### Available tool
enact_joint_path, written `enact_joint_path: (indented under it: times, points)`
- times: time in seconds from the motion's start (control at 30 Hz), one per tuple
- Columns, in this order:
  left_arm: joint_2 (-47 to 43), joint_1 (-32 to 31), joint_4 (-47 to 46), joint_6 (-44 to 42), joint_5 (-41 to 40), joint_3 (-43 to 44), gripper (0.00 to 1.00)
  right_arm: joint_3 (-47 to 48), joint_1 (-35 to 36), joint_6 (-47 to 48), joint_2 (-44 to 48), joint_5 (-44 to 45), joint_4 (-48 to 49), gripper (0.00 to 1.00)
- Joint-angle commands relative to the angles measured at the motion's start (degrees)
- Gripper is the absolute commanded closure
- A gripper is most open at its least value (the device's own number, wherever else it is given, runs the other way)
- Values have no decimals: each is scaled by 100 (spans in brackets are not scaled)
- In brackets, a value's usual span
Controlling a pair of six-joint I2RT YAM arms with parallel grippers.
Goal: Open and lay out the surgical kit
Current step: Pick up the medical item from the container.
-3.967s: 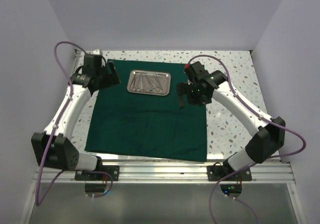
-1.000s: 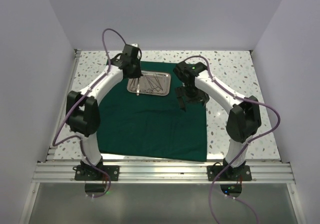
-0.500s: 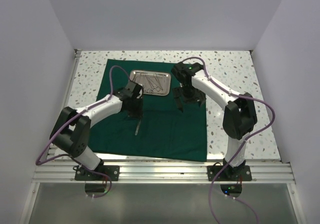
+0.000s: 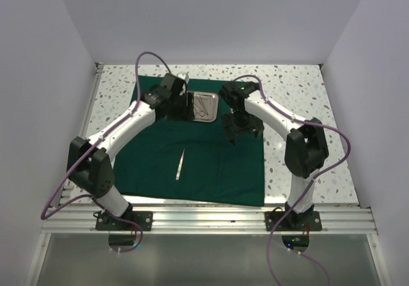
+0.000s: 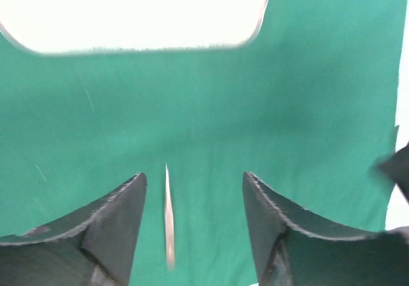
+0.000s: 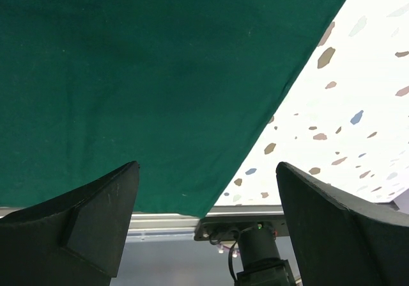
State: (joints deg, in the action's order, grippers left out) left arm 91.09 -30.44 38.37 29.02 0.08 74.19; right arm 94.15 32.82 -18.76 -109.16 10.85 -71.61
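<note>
One slim silver instrument [image 4: 181, 164] lies alone on the spread dark green cloth wrap [image 4: 220, 161], well apart from the left tool [image 5: 193, 178], which hangs at the left end of the small shiny rectangular steel tray [image 4: 218, 110]. Only the left wrist view shows this tool's fingers spread, pinching nothing. The right tool [image 6: 206, 166], likewise spread and empty, hangs over the cloth's right edge beside the speckled desk [image 6: 358, 107]. One cloth, one tray; the tray's instruments are too small to count.
</note>
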Motion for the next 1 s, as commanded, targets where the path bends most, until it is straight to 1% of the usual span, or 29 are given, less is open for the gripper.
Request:
enact_joint_path:
  times: [0.0, 0.03, 0.07, 0.1, 0.13, 0.17, 0.2, 0.23, 0.27, 0.3, 0.4, 0.43, 0.5, 0.6, 0.8, 0.97]
  points:
    - [680, 371, 4, -502, -570, 1244, 38, 218, -12, 22, 115, -13, -186, 8]
    - [1100, 563, -40, -546, -570, 1464, 41, 227, -12, 5, 141, -30, -195, 8]
    - [1339, 669, -23, -598, -535, 1971, 42, 235, -21, -4, 193, -39, -212, 8]
    - [1785, 845, 30, -642, -483, 2246, 44, 236, -21, -39, 220, -48, -256, 8]
    - [2007, 907, 74, -686, -439, 2501, 46, 227, -12, -57, 238, -39, -274, 8]
    - [2227, 951, 126, -730, -447, 3034, 46, 227, -12, -75, 290, -48, -292, 8]
    - [2629, 1004, 162, -835, -456, 3301, 47, 209, -21, -101, 317, -31, -327, 8]
    - [2833, 1022, 223, -906, -543, 3530, 48, 200, -21, -119, 334, -22, -327, 8]
    - [3027, 1031, 293, -1002, -587, 4002, 49, 183, -12, -162, 369, -22, -344, 8]
    - [3412, 1057, 355, -1047, -640, 4233, 50, 165, -21, -180, 378, -39, -353, 8]
    - [3871, 1084, 487, -1187, -825, 4884, 52, 113, -12, -294, 431, -39, -380, 8]
    - [4073, 1110, 470, -1214, -895, 4972, 54, 86, -21, -321, 440, -39, -380, 8]
    - [4267, 1171, 426, -1249, -939, 5078, 55, 60, -21, -373, 457, -22, -415, 8]
    - [4373, 1259, 303, -1267, -957, 5061, 57, 16, -12, -409, 440, 39, -450, 8]
    - [4444, 1408, 180, -1390, -983, 5026, 58, -37, -21, -470, 317, 22, -450, 8]
    - [4575, 1549, 171, -1355, -860, 5017, 59, 94, -21, -479, 124, 13, -494, 8]
